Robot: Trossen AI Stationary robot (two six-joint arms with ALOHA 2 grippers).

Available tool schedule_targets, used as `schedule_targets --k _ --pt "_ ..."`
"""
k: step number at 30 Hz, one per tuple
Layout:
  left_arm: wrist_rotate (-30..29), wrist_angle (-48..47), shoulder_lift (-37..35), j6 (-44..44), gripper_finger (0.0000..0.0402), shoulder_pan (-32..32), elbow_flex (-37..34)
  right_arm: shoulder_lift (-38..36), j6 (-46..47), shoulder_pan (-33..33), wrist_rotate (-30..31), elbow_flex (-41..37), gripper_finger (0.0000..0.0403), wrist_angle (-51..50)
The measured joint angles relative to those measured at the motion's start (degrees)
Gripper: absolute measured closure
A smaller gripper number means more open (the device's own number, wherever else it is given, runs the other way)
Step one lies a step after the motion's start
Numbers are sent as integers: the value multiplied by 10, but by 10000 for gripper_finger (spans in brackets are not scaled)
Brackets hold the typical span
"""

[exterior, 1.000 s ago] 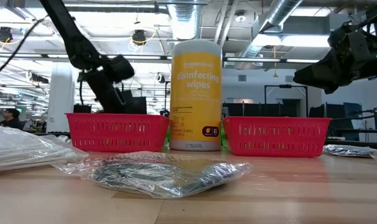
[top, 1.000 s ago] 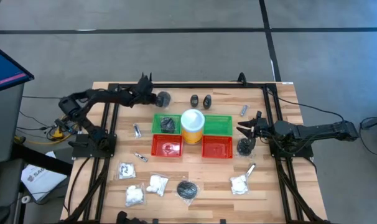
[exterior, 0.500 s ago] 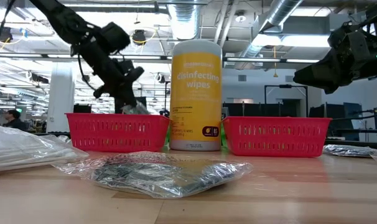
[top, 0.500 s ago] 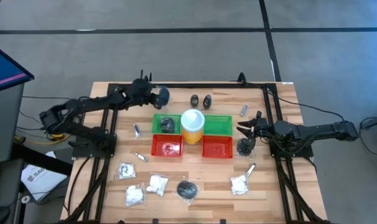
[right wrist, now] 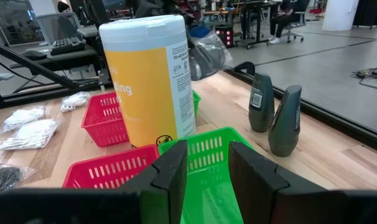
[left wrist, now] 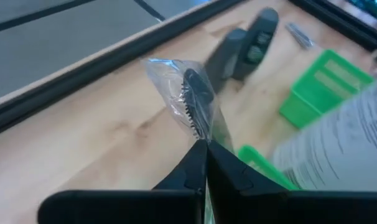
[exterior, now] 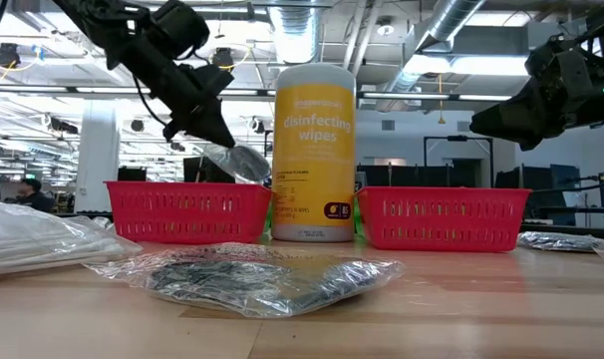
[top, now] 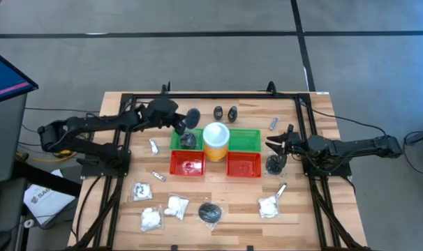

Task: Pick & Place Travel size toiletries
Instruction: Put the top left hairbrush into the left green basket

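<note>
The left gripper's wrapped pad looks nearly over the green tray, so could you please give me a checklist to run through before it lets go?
1. Left gripper shut on the wrapped dark pad: ok.
2. Pad clear of the table, hanging by its wrapper: ok.
3. Pad above the left green tray: cannot tell.
4. Tray has room: cannot tell; one pad lies inside.
5. Yellow wipes canister clear of the pad: ok, but close.
6. Right gripper out of the way, at the right edge: ok.

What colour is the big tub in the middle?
Yellow tub with a white lid, clearest in the low view.
</note>
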Motion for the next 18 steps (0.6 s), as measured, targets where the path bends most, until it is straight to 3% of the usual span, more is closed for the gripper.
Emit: schedule_targets --k 18 --pt "-54 5 1 -62 401 -110 -60 0 0 0 0 0 294 0"
